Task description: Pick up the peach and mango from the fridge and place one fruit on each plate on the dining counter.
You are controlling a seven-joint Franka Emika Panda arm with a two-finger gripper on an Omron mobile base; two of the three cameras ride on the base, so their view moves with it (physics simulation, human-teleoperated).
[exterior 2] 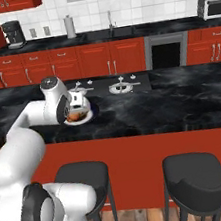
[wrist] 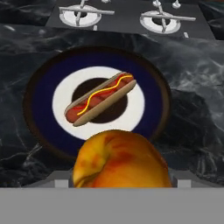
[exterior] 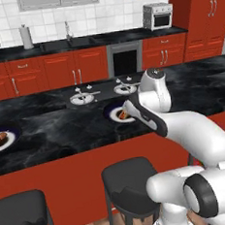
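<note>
The peach (wrist: 121,159) sits at the bottom of the hand view, its lower part hidden by the tool's grey body; the fingertips are hidden behind it, so the tool (wrist: 121,181) reads as clamped on the peach, though the contact itself is out of sight. In the left base view the tool (exterior: 126,114) is mostly covered by the arm's own wrist, and in the right base view the tool (exterior 2: 75,110) shows as a white shape above the plate, its jaws too small to make out.

Under the peach lies a plate (wrist: 41,105) with a dark rim and white centre, set on the black marble worktop (wrist: 192,100) near its front edge. A hot dog (wrist: 100,99) with a yellow mustard line lies across the plate's middle — so the free part of the plate is the ring around it. In the left base view this plate (exterior: 110,112) is half hidden by the arm.

A second plate (exterior: 11,139) sits well to the left, near the worktop's front edge, cut off by the picture's left side; something brown lies on it, hard to tell apart.

Behind the plates, toward the worktop's back edge, a cooktop (exterior: 102,91) is set in — the marble between it and the plates is bare. Two dark stools (exterior 2: 196,175) stand below the front edge.

No writing is readable anywhere.
</note>
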